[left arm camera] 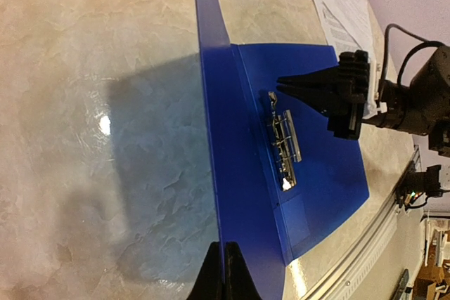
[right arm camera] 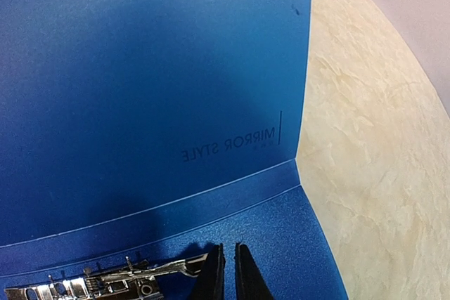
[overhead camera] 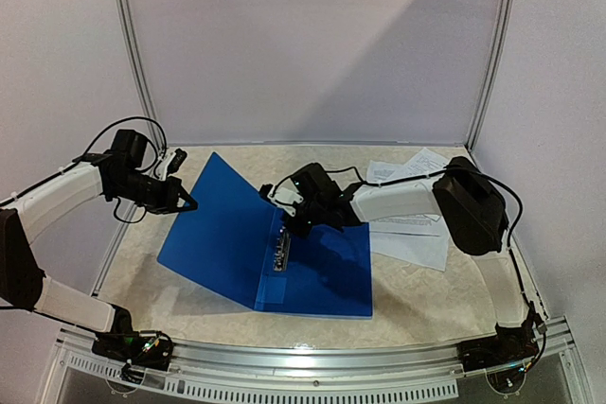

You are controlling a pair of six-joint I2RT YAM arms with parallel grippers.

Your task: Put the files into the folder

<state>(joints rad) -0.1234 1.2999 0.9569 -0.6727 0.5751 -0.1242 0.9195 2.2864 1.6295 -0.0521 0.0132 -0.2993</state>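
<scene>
Folder lies open on the table, cover raised and clamped in the left tool. Right tool, tips barely apart, grips nothing beside the clip. Files lie rightward.

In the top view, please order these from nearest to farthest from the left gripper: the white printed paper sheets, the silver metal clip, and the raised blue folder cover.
1. Raised cover of the royal-blue folder: its left edge is pinched in the left gripper.
2. Silver metal clip: at the folder's spine, further right.
3. White printed paper sheets: on the table, beyond the folder's right side.
</scene>
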